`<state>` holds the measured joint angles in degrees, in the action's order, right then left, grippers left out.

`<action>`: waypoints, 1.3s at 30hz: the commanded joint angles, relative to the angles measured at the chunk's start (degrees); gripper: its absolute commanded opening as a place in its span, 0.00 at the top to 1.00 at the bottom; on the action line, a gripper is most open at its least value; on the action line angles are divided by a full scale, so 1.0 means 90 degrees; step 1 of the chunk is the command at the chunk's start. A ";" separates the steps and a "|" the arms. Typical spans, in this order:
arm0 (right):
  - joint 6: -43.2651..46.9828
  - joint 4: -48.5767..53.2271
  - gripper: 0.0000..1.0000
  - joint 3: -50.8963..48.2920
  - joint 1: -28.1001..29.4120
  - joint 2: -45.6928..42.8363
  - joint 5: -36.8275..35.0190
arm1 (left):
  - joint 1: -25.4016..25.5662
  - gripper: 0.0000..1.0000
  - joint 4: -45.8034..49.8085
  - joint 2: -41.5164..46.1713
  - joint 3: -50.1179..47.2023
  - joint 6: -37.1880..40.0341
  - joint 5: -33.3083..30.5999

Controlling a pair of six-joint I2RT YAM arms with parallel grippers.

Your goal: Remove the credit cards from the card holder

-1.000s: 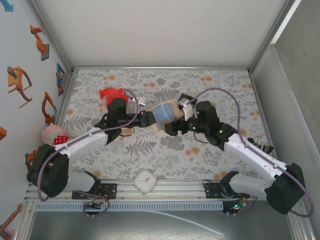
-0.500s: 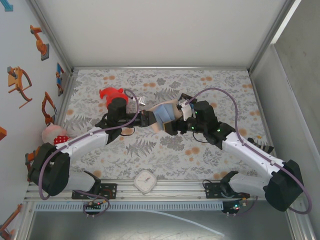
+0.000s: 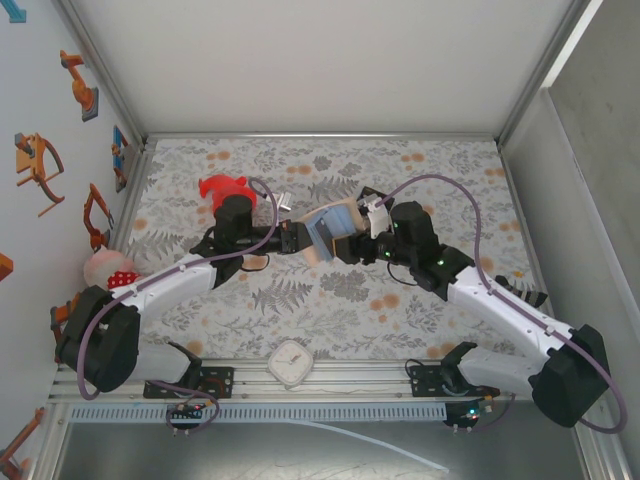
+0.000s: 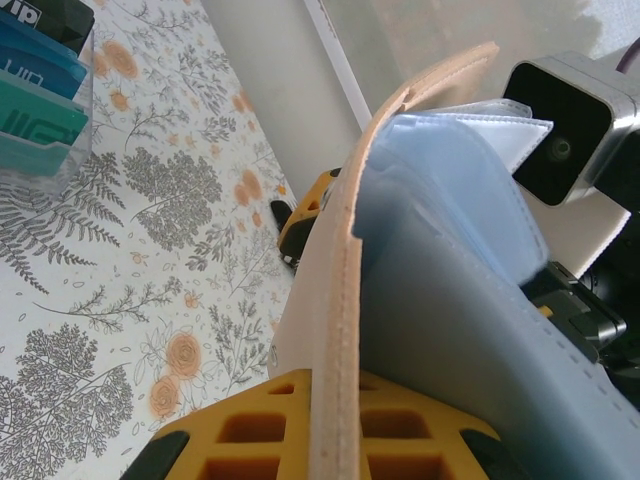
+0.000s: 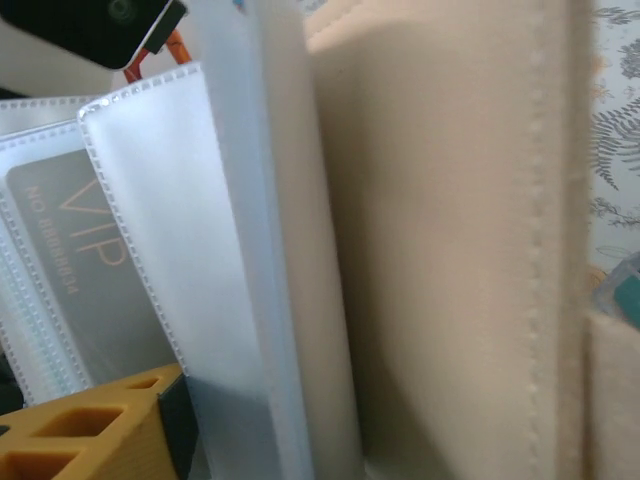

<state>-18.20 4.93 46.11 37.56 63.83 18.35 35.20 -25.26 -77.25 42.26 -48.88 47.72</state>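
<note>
Card holder is held above the desk centre, with the left gripper jaws pinching its tan cover. Right gripper has narrowed toward the sleeved credit card; whether it grips cannot be told. Extraction is probably beginning.

I see the floral table. On it lie a red object and a white dial at its near edge.
</note>
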 commanded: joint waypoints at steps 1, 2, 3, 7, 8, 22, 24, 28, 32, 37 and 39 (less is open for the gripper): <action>-0.0070 -0.0196 0.37 -0.0074 -0.0052 -0.0134 -0.0249 | 0.0000 1.00 -0.0348 -0.0022 -0.0006 -0.0076 0.0237; -0.0078 -0.0205 0.37 -0.0084 -0.0052 -0.0138 -0.0272 | 0.0005 1.00 -0.0340 -0.0025 -0.0008 -0.0076 0.0234; -0.0089 -0.0223 0.37 -0.0084 -0.0052 -0.0141 -0.0281 | -0.0002 1.00 -0.0343 -0.0028 -0.0007 -0.0078 0.0234; -0.0170 -0.0293 0.36 -0.0136 -0.0072 -0.0181 -0.0407 | 0.0000 1.00 -0.0347 -0.0013 -0.0011 -0.0086 0.0234; -0.0192 -0.0302 0.36 -0.0157 -0.0081 -0.0205 -0.0473 | 0.0000 1.00 -0.0347 -0.0012 -0.0016 -0.0086 0.0239; -0.0856 -0.1216 0.37 -0.0592 -0.0751 -0.0358 0.0773 | 0.0003 1.00 -0.0483 -0.0076 -0.0036 -0.0174 0.0265; -0.0876 -0.1337 0.36 -0.0601 -0.0760 -0.0271 0.1062 | 0.0004 1.00 -0.0518 -0.0088 -0.0029 -0.0188 0.0276; -0.0935 -0.1528 0.37 -0.0611 -0.0761 -0.0115 0.1408 | 0.0005 1.00 -0.0563 -0.0095 -0.0044 -0.0197 0.0304; -0.0937 -0.1553 0.41 -0.0616 -0.0767 -0.0116 0.1395 | 0.0004 1.00 -0.0580 -0.0069 -0.0067 -0.0203 0.0322; -0.0937 -0.1487 0.50 -0.0631 -0.0765 -0.0171 0.1257 | 0.0000 1.00 -0.0592 -0.0027 -0.0081 -0.0191 0.0334; -0.0937 -0.1413 0.57 -0.0630 -0.0767 -0.0203 0.1154 | 0.0005 1.00 -0.0600 -0.0033 -0.0086 -0.0187 0.0332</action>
<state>-26.63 -6.46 41.04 30.59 62.87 28.73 35.18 -27.83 -77.76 41.65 -50.24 49.04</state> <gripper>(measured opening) 0.448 0.084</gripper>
